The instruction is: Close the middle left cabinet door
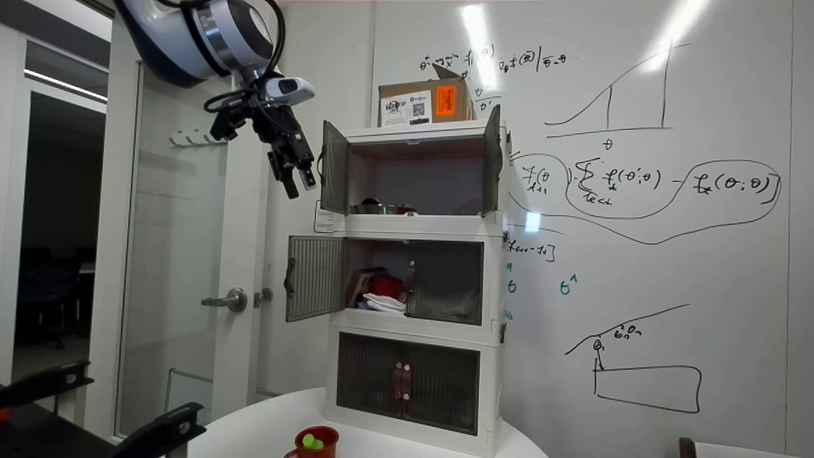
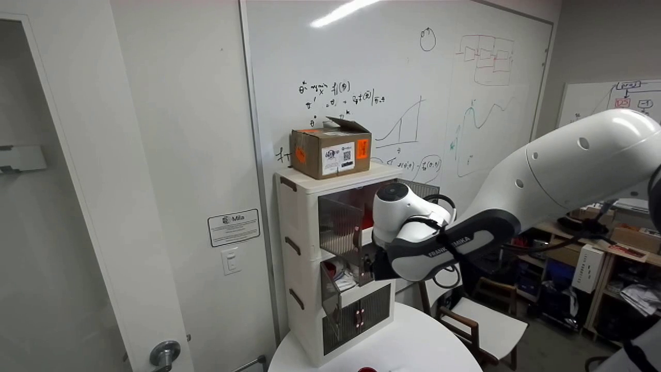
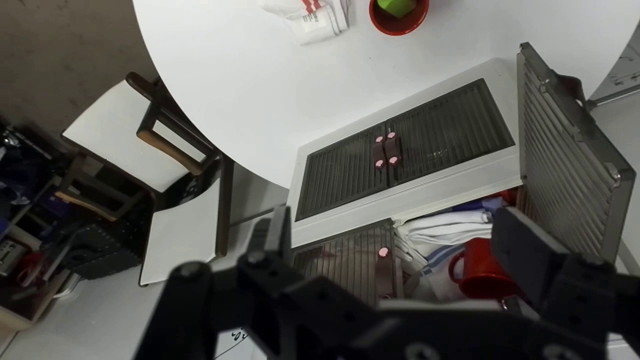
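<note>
The middle left cabinet door (image 1: 316, 278) stands swung wide open to the left of the white cabinet (image 1: 413, 332). Its thin tinted pane also shows in an exterior view (image 2: 330, 293), and it fills the right side of the wrist view (image 3: 570, 155). My gripper (image 1: 262, 158) is in the air, above and left of this door, near the open top left door. In the wrist view my gripper (image 3: 393, 215) is open and empty, its fingers wide apart. The right finger appears close to the door's lower edge there; I cannot see contact. The arm hides the gripper in an exterior view.
The top left door (image 1: 336, 168) and top right door (image 1: 491, 162) stand open. The middle right door (image 1: 445, 282) and bottom doors (image 1: 407, 381) are shut. A red mug (image 3: 482, 270) and white cloths (image 3: 450, 227) lie in the middle tier. Another red mug (image 1: 321, 439) stands on the table.
</note>
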Controlling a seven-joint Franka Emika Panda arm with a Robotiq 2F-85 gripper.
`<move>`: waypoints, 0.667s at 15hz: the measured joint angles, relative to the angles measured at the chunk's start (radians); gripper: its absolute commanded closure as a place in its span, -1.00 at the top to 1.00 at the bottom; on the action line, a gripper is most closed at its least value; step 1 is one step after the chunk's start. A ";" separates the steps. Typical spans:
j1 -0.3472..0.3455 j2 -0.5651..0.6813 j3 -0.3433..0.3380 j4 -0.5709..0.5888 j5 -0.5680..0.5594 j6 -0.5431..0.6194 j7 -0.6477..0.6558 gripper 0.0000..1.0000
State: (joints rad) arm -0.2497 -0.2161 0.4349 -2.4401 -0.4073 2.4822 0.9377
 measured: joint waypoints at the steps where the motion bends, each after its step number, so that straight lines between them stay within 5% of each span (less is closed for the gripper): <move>1: 0.020 0.025 -0.010 0.025 -0.015 -0.016 0.028 1.00; 10: 0.255 0.233 -0.129 0.125 -0.207 0.022 0.379 1.00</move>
State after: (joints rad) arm 0.0058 0.0173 0.3056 -2.3152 -0.6141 2.5041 1.3166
